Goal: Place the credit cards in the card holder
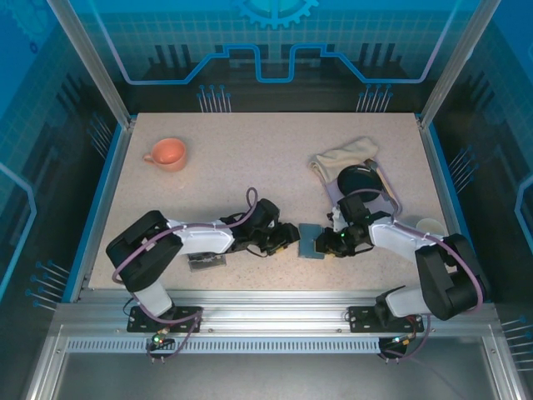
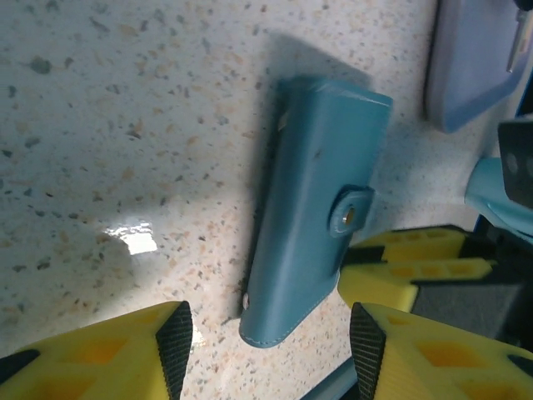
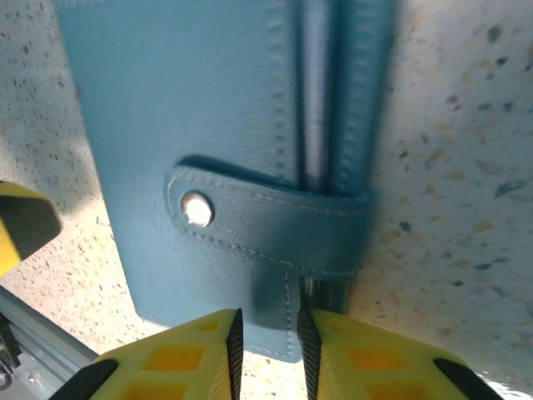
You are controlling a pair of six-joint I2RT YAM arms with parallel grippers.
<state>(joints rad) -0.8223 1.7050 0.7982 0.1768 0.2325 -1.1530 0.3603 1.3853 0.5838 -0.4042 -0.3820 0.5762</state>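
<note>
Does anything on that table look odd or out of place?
The card holder is fastened shut by its snap strap, odd for something meant to be filled. Otherwise nothing stands out.

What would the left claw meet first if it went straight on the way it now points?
The card holder. It lies closed on the table right ahead of the left claw, its near end about between the open jaws. Depth is unclear, so the claw might pass just above it.
</note>
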